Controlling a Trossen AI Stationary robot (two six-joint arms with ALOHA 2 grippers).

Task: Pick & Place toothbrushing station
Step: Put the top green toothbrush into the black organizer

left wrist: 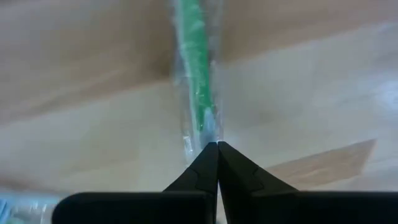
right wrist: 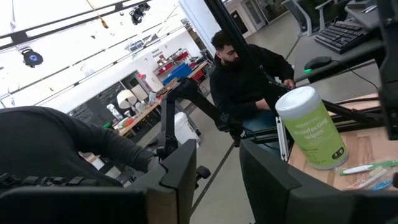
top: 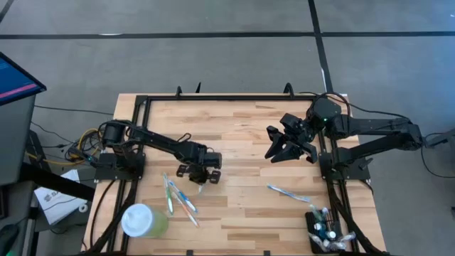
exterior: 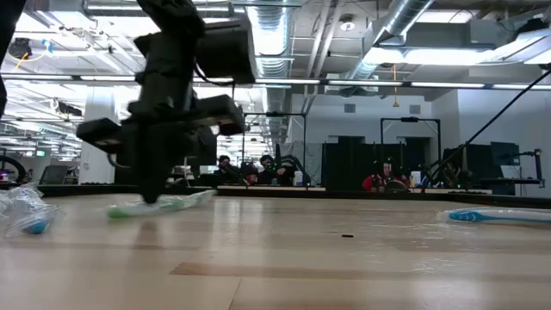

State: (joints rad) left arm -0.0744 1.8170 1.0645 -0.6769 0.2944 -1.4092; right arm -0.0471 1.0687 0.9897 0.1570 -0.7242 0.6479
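Observation:
My left gripper (left wrist: 217, 144) is shut on a green toothbrush in a clear wrapper (left wrist: 198, 81), left of the table's middle (top: 200, 178). Three more wrapped toothbrushes (top: 179, 197) lie just nearer the front edge. The toothbrushing station (top: 323, 231), a small black holder with several brushes in it, stands at the front right corner. A blue toothbrush (top: 288, 192) lies flat between the station and the table's middle. My right gripper (top: 284, 146) hangs open and level, high above the table's right half, with nothing between its fingers (right wrist: 217, 168). My left gripper pinches the wrapped green toothbrush at one end of its wrapper (left wrist: 210, 135) between its two fingertips. The fingers come from above, slanting steeply down (exterior: 151, 194). The toothbrush (exterior: 168, 205) stretches away from the fingertips low over the table; whether it is lifted clear, I cannot tell.
A pale green wipes canister with a white lid (top: 142, 220) stands at the front left corner. Black frame rails (top: 234, 97) run along the table's edges. Bare wood (top: 242, 213) lies between the toothbrushes and the station. People sit beyond the table (right wrist: 249, 81).

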